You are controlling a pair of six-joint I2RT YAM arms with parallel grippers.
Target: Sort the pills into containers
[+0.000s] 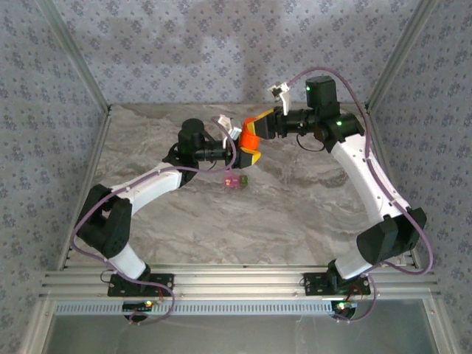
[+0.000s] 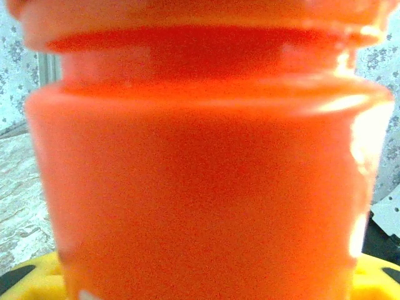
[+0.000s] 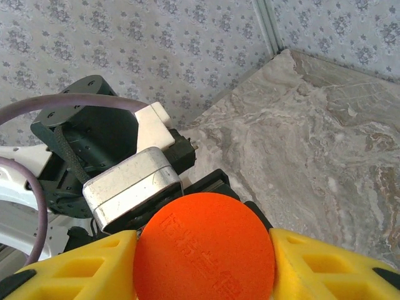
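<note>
containers (image 1: pixel 236 181), the tiny joined pink and green cube pair, sit on the marble table (image 1: pixel 310 199) mid-field between the two arms, with nothing touching them. no pills visible loose anywhere; can't tell what's inside the cubes. just behind and above them is the orange bottle (image 1: pixel 250 140), held up off the table between both claws. left claw (image 1: pixel 245 145) is clenched on the bottle body: the left wrist view has the orange bottle (image 2: pixel 200 187) right up against the lens, with yellow pads (image 2: pixel 37 278) at the bottom edge. right claw (image 1: pixel 256 125) is clamped on the round orange cap (image 3: pixel 204 250), with yellow fingers (image 3: pixel 81 269) pressing it from both sides and the cap face-on to that wrist camera. so the bottle's long axis runs across the right claw, cap end up. key relation: the containers lie toward the near side of the bottle and lower, closer to the left claw than the right. judgement: this is the cap-off step, so the right twists while the left braces, then the left tips the bottle down toward the cubes. risk: the cubes are tiny and light, so spilling or knocking them is easy.
</note>
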